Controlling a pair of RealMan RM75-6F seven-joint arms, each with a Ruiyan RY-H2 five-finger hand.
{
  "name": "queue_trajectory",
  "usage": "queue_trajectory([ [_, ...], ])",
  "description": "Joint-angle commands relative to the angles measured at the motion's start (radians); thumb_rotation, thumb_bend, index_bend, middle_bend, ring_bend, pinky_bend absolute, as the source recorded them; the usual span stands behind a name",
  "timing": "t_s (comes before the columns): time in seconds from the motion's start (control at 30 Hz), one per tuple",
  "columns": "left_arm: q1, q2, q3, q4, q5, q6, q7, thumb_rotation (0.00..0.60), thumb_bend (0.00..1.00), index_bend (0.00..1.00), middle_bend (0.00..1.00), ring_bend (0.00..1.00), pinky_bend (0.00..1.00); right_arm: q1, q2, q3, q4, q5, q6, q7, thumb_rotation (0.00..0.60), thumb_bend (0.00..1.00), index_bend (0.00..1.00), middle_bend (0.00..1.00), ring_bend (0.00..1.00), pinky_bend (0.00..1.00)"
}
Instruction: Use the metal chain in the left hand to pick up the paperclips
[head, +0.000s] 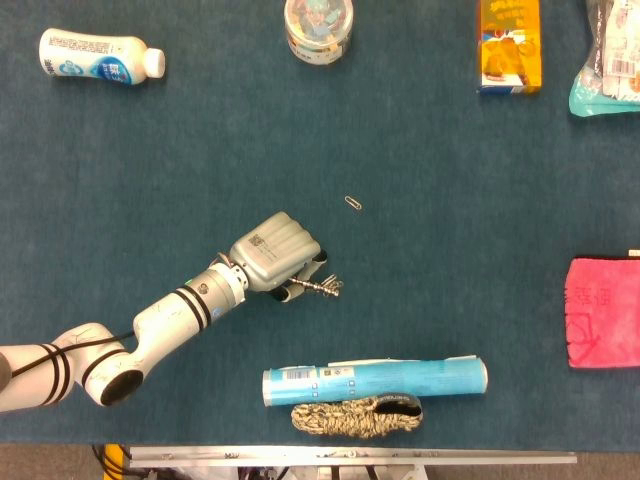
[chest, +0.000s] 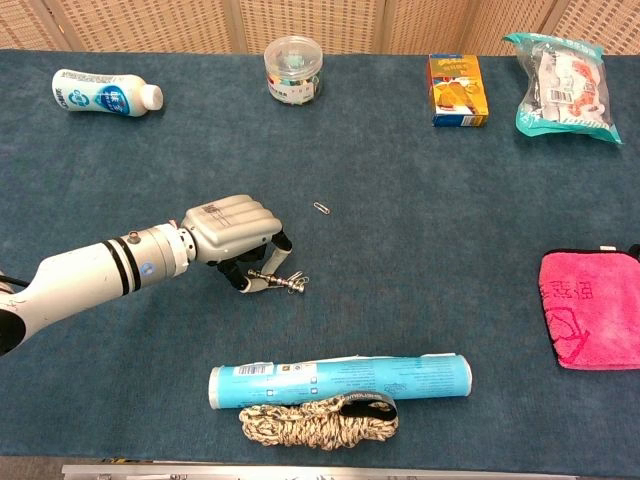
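Your bench (chest: 420, 250) is covered in dark teal cloth, with a woven tan screen running behind its far edge in the chest view. Your left robot hand (head: 277, 254) sits near the middle of the bench, knuckles up, fingers curled in and pinching the metal chain (chest: 268, 279), which sticks out sideways from under the fingers toward the robot's right. At the chain's free end a small cluster of paperclips (head: 331, 288) hangs on, touching the chain tip; how many there are is too small to tell. One loose paperclip (head: 353, 203) lies on the cloth farther from the robot and a little right of your robot hand, apart from the chain.

Your right robot hand does not show in either view.

Along the far edge you have a white bottle (chest: 106, 92) lying on its side at the left, a clear round tub (chest: 294, 69) with coloured contents, an orange carton (chest: 458, 90), and a teal-edged plastic bag (chest: 566, 86) at the right. A pink cloth (chest: 593, 309) lies at the right edge. Near the robot, a light blue tube (chest: 340, 380) lies on its side, with a coiled speckled rope (chest: 318, 419) just beside it on the near side, touching it.
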Motion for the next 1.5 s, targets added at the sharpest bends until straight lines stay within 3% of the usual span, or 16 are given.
queue_trajectory([
  [0.03, 0.005, 0.010, -0.001, -0.006, -0.003, 0.011, 0.005, 0.600, 0.34, 0.61, 1.00, 1.00, 1.00, 0.000, 0.001, 0.000, -0.001, 0.000, -0.001, 0.000, 0.600, 0.00, 0.27, 0.26, 0.14, 0.48],
  [0.43, 0.074, 0.146, -0.016, -0.077, -0.111, 0.070, 0.023, 0.600, 0.34, 0.62, 1.00, 1.00, 1.00, 0.009, 0.002, 0.001, -0.011, -0.009, -0.003, -0.008, 0.600, 0.00, 0.27, 0.26, 0.14, 0.48],
  [0.7, 0.145, 0.197, -0.022, -0.011, -0.235, 0.077, -0.035, 0.600, 0.34, 0.62, 1.00, 1.00, 1.00, 0.021, 0.004, -0.001, -0.023, -0.013, -0.017, -0.020, 0.600, 0.00, 0.27, 0.26, 0.14, 0.48],
  [0.93, 0.176, 0.213, -0.022, 0.010, -0.243, 0.087, -0.072, 0.600, 0.33, 0.56, 1.00, 1.00, 1.00, 0.029, 0.011, -0.001, -0.039, -0.018, -0.022, -0.035, 0.600, 0.00, 0.27, 0.26, 0.14, 0.48],
  [1.2, 0.191, 0.236, -0.024, -0.016, -0.226, 0.113, -0.053, 0.600, 0.03, 0.45, 1.00, 1.00, 1.00, 0.031, 0.017, -0.001, -0.055, -0.016, -0.022, -0.047, 0.600, 0.00, 0.27, 0.26, 0.14, 0.48],
  [1.43, 0.237, 0.296, -0.045, -0.091, -0.234, 0.218, -0.007, 0.600, 0.02, 0.44, 1.00, 1.00, 1.00, 0.031, 0.023, -0.001, -0.059, -0.013, -0.023, -0.055, 0.600, 0.00, 0.27, 0.26, 0.14, 0.48],
  [1.5, 0.261, 0.319, -0.055, -0.120, -0.238, 0.271, 0.005, 0.600, 0.02, 0.45, 0.95, 0.97, 0.99, 0.033, 0.024, -0.001, -0.062, -0.014, -0.025, -0.060, 0.600, 0.00, 0.27, 0.26, 0.14, 0.48],
])
